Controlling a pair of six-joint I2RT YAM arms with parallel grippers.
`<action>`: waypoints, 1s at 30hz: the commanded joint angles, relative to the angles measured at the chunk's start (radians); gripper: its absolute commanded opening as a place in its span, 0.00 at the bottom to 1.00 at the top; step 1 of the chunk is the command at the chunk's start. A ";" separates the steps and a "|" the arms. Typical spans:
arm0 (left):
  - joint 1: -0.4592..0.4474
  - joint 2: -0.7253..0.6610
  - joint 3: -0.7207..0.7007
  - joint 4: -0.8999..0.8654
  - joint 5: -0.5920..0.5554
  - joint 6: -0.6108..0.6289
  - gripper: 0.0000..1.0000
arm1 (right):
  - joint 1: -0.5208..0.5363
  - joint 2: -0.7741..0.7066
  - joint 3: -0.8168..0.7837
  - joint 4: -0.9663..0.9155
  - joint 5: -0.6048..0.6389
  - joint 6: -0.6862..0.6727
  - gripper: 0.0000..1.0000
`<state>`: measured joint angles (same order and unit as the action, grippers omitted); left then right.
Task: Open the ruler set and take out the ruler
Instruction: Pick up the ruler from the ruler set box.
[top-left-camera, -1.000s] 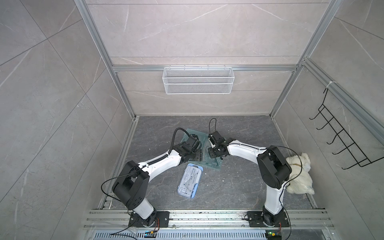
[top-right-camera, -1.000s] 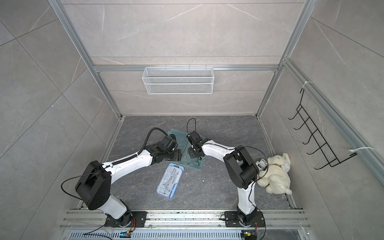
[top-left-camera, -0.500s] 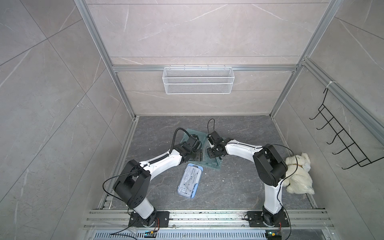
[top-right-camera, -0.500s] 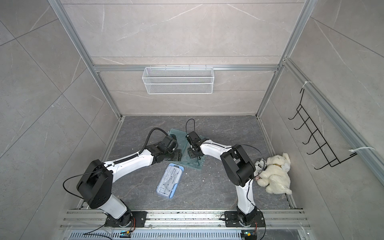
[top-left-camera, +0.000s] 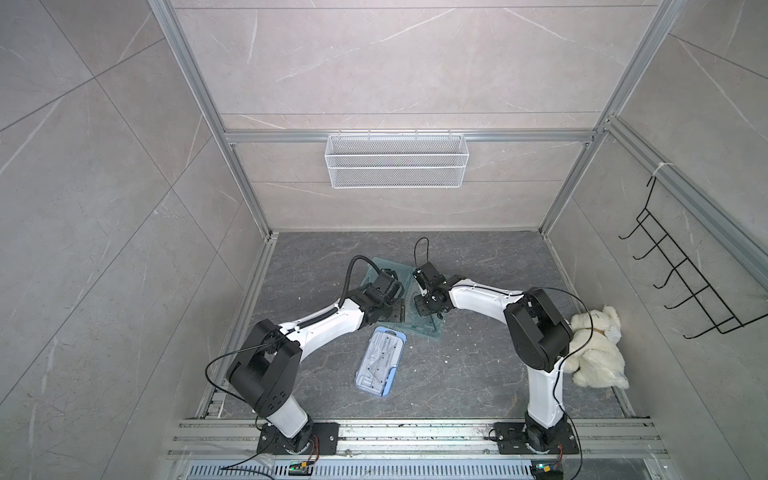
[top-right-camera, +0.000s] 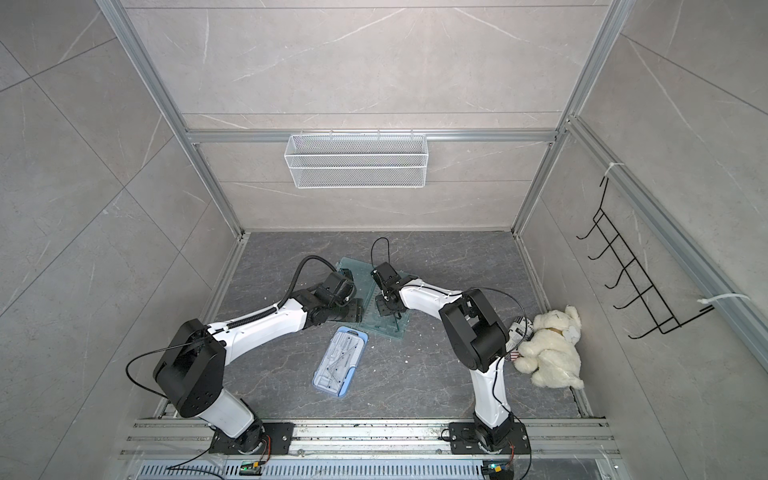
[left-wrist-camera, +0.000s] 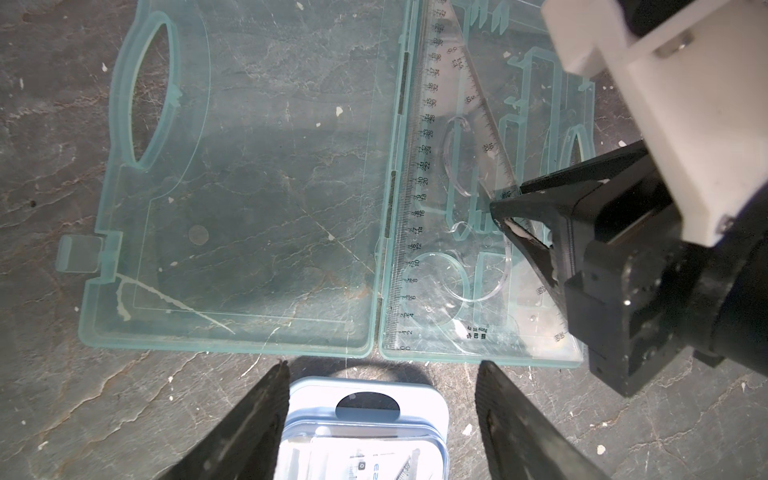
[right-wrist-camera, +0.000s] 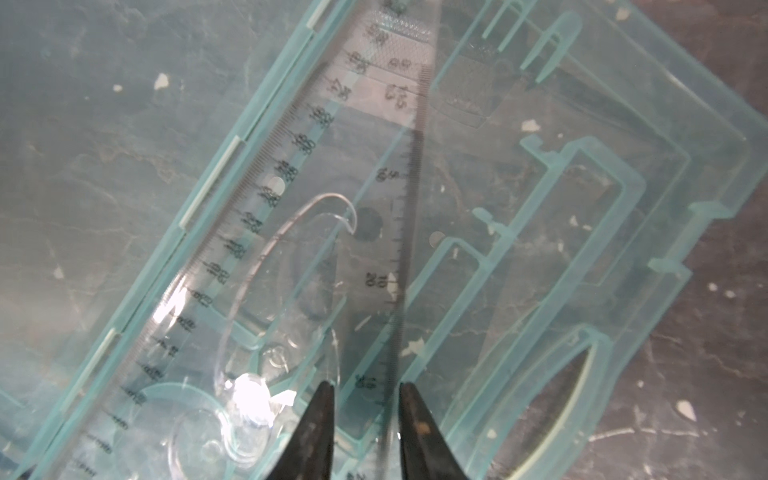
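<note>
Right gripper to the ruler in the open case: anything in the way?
Nothing visible. The case lid lies folded flat open, and the right gripper has its jaws either side of the triangle ruler, at its graduated edge, not yet closed on it.

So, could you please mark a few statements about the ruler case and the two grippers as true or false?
1. The ruler set case lies open and flat. True.
2. The left gripper is shut on the blue case. False: its jaws stand open and hold nothing.
3. The right gripper has its jaws on either side of the triangular ruler at its edge. True.
4. The triangular ruler lies in the lid half. False: the lid half is bare; the ruler lies in the other half.
</note>
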<state>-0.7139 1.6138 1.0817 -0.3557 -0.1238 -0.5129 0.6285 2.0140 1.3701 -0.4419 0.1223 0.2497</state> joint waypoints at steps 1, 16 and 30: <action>-0.004 0.008 0.032 0.010 -0.007 -0.011 0.73 | 0.002 0.016 0.021 -0.008 -0.003 -0.003 0.25; -0.004 0.026 0.040 0.013 -0.004 -0.013 0.73 | 0.002 -0.071 0.016 -0.009 0.007 0.014 0.23; -0.004 0.005 0.036 0.019 -0.014 -0.014 0.72 | -0.026 -0.112 -0.002 -0.001 0.039 0.054 0.23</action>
<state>-0.7139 1.6264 1.0824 -0.3523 -0.1268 -0.5163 0.6205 1.9411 1.3727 -0.4450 0.1429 0.2729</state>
